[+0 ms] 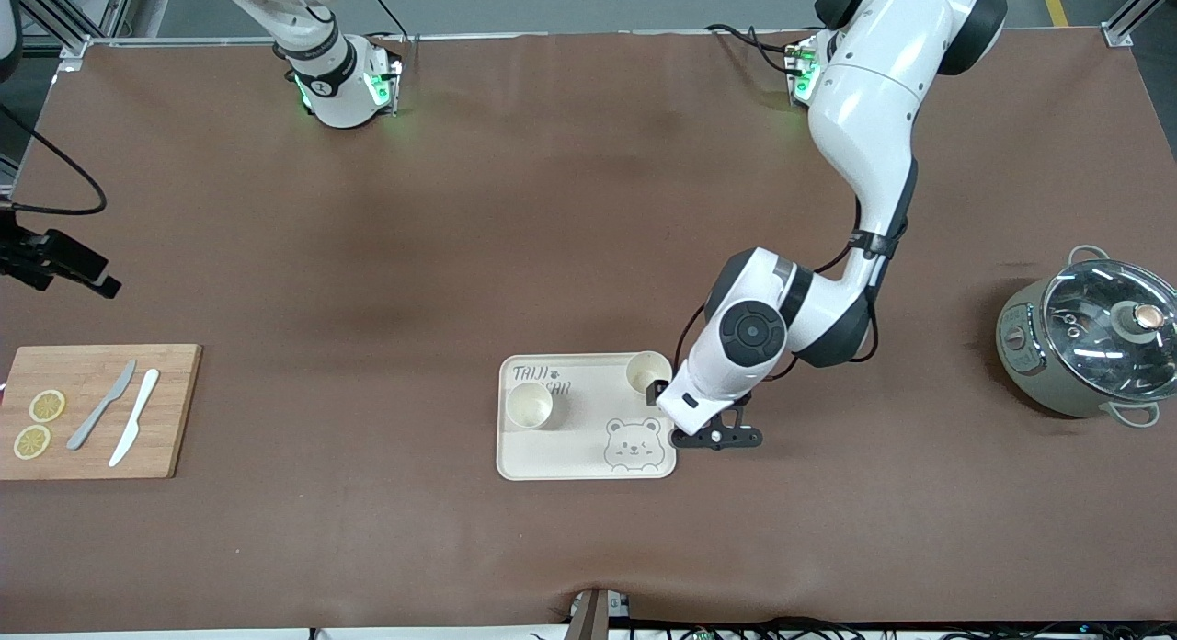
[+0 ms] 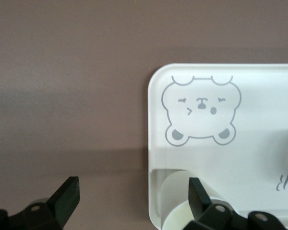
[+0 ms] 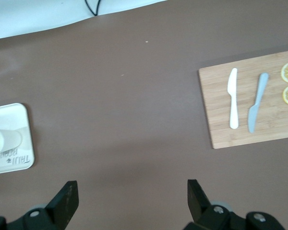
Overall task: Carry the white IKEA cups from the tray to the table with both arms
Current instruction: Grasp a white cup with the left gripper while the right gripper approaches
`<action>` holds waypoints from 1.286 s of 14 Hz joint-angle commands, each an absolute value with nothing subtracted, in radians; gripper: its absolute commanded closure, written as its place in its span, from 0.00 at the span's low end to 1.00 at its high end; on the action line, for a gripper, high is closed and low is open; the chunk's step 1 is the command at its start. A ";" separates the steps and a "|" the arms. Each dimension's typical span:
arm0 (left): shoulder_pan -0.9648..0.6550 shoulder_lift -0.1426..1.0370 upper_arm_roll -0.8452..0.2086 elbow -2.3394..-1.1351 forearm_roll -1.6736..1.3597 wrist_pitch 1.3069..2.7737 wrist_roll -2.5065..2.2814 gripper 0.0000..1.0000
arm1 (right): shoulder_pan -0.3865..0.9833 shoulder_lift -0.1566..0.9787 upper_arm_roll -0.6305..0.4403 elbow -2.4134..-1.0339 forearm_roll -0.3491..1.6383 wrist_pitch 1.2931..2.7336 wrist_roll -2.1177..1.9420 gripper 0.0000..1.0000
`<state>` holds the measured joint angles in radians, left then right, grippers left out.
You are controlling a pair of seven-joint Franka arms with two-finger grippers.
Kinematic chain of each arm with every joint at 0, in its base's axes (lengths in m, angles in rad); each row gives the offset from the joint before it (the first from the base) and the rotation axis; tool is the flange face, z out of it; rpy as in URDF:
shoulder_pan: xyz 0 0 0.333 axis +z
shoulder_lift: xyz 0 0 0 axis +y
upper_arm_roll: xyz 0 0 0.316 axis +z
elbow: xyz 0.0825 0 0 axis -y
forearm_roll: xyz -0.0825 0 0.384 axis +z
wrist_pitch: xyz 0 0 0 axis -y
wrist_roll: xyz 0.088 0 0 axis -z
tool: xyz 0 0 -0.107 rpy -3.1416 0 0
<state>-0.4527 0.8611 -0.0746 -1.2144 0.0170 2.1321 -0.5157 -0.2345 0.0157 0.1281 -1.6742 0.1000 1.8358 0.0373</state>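
Note:
A cream tray [image 1: 588, 456] with a bear drawing lies in the middle of the table. Two white IKEA cups stand upright on it, one [image 1: 531, 405] toward the right arm's end and one [image 1: 648, 371] at the corner toward the left arm's end. My left gripper [image 1: 664, 396] hangs open just beside that corner cup. In the left wrist view the open left gripper [image 2: 133, 199] straddles the tray's edge [image 2: 156, 143], one finger by the cup [image 2: 180, 199], nothing held. My right gripper [image 3: 132, 196] is open, high over bare table, with the tray [image 3: 17, 112] and a cup [image 3: 5, 140] far off.
A grey-green pot with a glass lid [image 1: 1090, 346] stands at the left arm's end. At the right arm's end a wooden cutting board [image 1: 92, 438] carries two knives [image 1: 119, 415] and two lemon slices [image 1: 41, 424]. A black device [image 1: 55, 258] juts in above that board.

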 commanded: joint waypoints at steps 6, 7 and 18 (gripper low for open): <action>-0.499 0.805 -0.069 -1.301 0.034 2.157 -0.604 0.00 | -0.106 0.131 0.129 -1.556 0.123 1.790 0.199 0.00; -0.505 0.805 -0.069 -1.311 0.034 2.177 -0.610 0.00 | -0.094 0.167 0.129 -1.540 0.129 1.799 0.240 0.00; -0.505 0.795 -0.071 -1.376 0.022 2.204 -0.618 0.52 | 0.116 0.451 0.129 -1.437 0.109 1.998 0.563 0.00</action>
<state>-0.5017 0.8391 -0.0718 -1.3243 0.0170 2.1974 -0.5912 0.0805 0.4132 0.1355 -1.4746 0.1047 1.9795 0.4967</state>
